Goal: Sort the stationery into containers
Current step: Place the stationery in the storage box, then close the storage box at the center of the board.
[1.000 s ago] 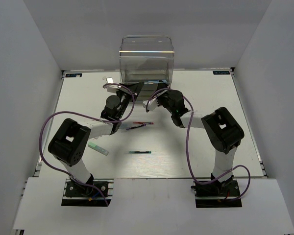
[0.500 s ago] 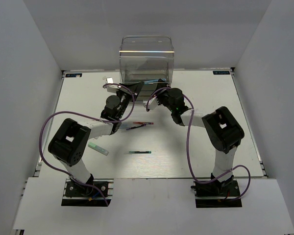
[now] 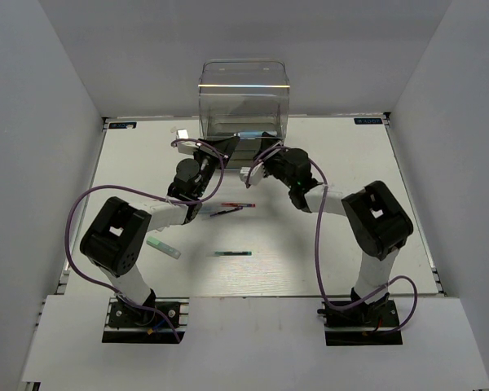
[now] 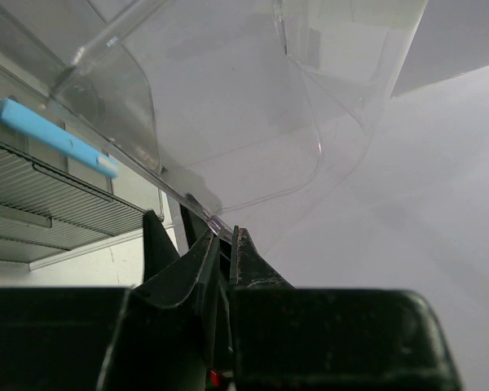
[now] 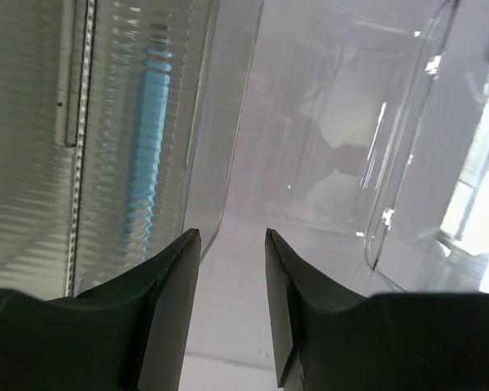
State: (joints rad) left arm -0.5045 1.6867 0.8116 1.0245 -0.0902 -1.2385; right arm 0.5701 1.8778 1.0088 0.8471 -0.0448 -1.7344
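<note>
The clear drawer box (image 3: 244,98) stands at the back middle, with its top drawer pulled out. My left gripper (image 3: 221,150) is shut on that clear drawer's front rim (image 4: 214,225). A light blue stick (image 4: 55,137) lies in the drawer and also shows in the right wrist view (image 5: 147,138) through ribbed plastic. My right gripper (image 3: 256,169) is open and empty, its fingertips (image 5: 189,244) just in front of the box. On the table lie thin red and dark pens (image 3: 232,208), a dark pen (image 3: 232,253) and a pale green one (image 3: 163,247).
A small white piece (image 3: 182,132) lies at the back left, near the box. White walls close in the table on the left, right and back. Purple cables loop off both arms.
My right wrist has shifted slightly right and away from the box. The left arm has not moved and keeps its hold on the drawer.
</note>
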